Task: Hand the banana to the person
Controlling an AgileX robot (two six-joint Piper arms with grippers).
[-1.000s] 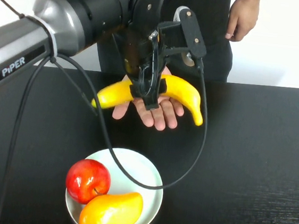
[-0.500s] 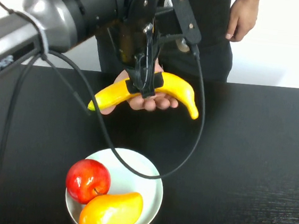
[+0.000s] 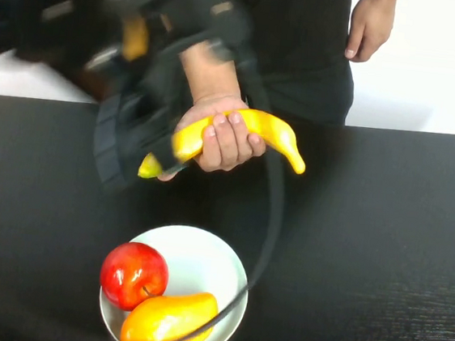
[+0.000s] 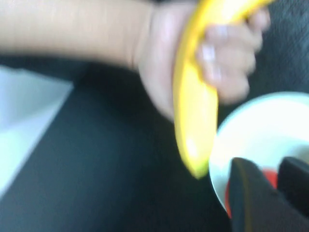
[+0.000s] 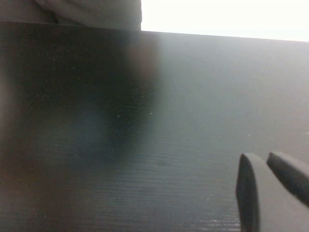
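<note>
Black table (image 3: pixel 383 236); person (image 3: pixel 307 32) grips banana (image 3: pixel 248 132); left hand (image 4: pixel 265 193) and right hand (image 5: pixel 270 188) closed, empty.

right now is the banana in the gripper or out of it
Out: the person's hand is wrapped around the banana, and the left gripper sits apart from it. The right gripper is over bare table.

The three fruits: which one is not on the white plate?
The banana: the person's hand holds it above the table, left gripper nearby. The red apple and orange-yellow fruit lie on the plate.
</note>
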